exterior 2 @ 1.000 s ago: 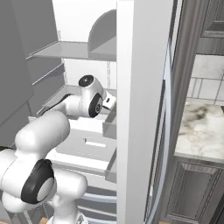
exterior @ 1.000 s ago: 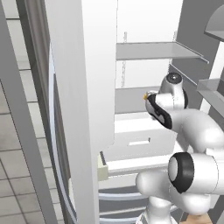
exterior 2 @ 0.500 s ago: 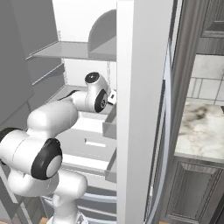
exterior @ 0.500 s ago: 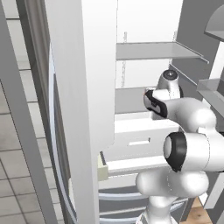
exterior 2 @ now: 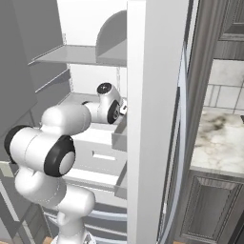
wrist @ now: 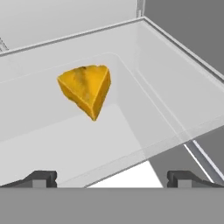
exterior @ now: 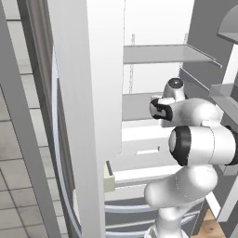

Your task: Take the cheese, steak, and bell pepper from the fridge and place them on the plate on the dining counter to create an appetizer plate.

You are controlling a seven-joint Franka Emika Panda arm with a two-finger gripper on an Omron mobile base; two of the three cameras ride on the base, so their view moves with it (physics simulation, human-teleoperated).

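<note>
The cheese point(wrist: 86, 89), a yellow-orange wedge, lies on a clear glass shelf point(wrist: 175, 87) inside the fridge point(exterior: 162, 53), point toward me. My gripper point(wrist: 113, 179) hangs just short of it, open wide, with nothing between its dark fingertips point(wrist: 41, 178). The wedge sits ahead of the jaws and a little left of centre. In the base views my white arm point(exterior: 200, 142) reaches in at middle-shelf height, its wrist point(exterior 2: 108, 102) deep in the white interior. The steak, the bell pepper, the plate and the dining counter are out of view.
The open left fridge door point(exterior: 88, 93) stands close beside the arm, the right door point(exterior 2: 147, 119) on the other side. A white drawer point(exterior: 144, 148) sits below the shelf. A marble-topped counter on dark cabinets point(exterior 2: 221, 138) lies right of the fridge.
The arm has unfolded, its elbow rising and swinging in front, while the hand pushed deeper into the fridge. The gripper stayed open.
</note>
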